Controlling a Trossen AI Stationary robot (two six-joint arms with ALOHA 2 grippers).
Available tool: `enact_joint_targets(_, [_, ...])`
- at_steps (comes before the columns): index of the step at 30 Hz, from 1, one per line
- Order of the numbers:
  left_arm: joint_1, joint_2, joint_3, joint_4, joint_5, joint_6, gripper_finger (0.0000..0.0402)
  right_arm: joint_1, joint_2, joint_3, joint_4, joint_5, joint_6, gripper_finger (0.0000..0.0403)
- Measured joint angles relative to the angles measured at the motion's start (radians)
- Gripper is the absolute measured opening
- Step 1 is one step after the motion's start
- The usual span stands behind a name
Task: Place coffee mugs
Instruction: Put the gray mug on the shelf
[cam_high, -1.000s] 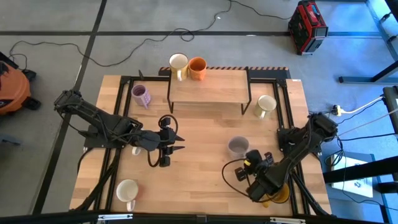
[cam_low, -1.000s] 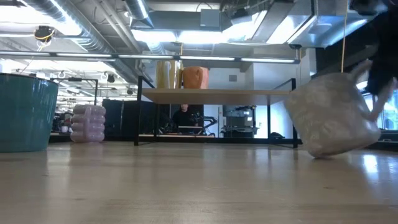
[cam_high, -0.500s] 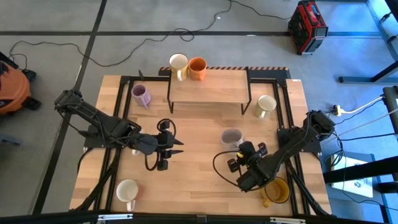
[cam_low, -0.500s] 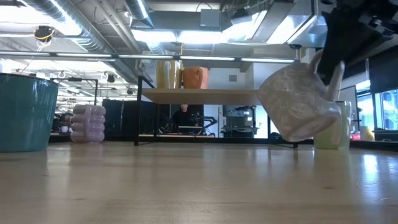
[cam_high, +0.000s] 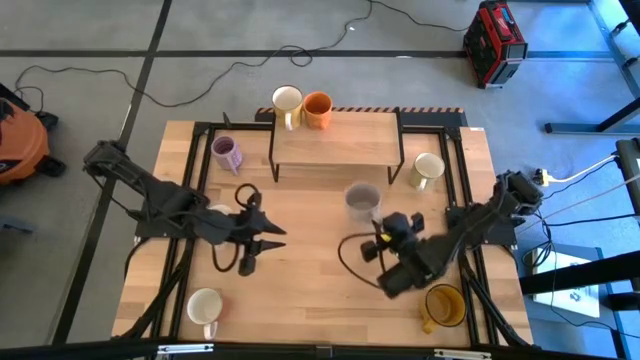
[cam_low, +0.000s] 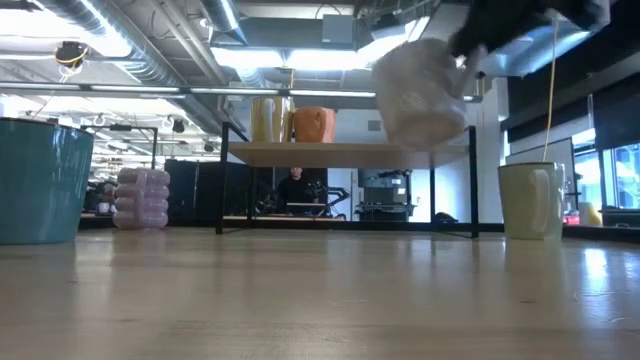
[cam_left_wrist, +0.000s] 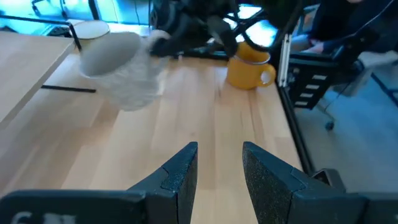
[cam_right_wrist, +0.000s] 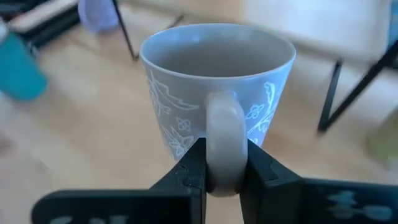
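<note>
Right gripper pinched on the grey-beige mug by its handle, airborne at 6 o'clock of the shelf; left gripper open, empty; risk: clipping the shelf edge, 1 slip.

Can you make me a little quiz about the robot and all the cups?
1. True or false: the right gripper holds the grey mug by its handle, up off the table.
2. Which mugs stand on the shelf?
A. a cream mug and an orange mug
B. two blue mugs
C. none
3. Fill in: the left gripper holds ____.

Key:
1. True. In the right wrist view the jaws pinch the handle; in the low view the mug hangs above the tabletop.
2. A.
3. Nothing. Its jaws stand apart over bare wood.
</note>
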Motion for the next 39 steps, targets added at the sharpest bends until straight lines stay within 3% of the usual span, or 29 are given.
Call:
enact_joint_targets(9, [-0.001, -0.067, 0.000, 0.002, -0.039, -0.003, 0.0121, -0.209, -0.094, 0.014, 0.032, 0.100, -0.294, 0.0037])
enact_joint_targets(14, [0.000, -0.073, 0.000, -0.001, -0.048, -0.003, 0.0121, -0.353, -0.149, 0.009, 0.146, 0.103, -0.541, 0.0037])
enact_joint_targets(19, [0.000, -0.073, 0.000, 0.001, -0.051, -0.003, 0.0121, -0.511, -0.169, -0.014, 0.378, 0.027, -0.827, 0.0037])
enact_joint_targets(25, [0.000, -0.073, 0.000, 0.002, -0.075, 0.000, 0.0121, -0.665, -0.168, -0.055, 0.645, -0.085, -1.058, 0.0037])
enact_joint_targets(39, [0.008, -0.073, 0.000, 0.002, -0.094, 0.003, 0.0121, -0.812, -0.166, -0.198, 0.925, -0.232, -1.130, 0.0037])
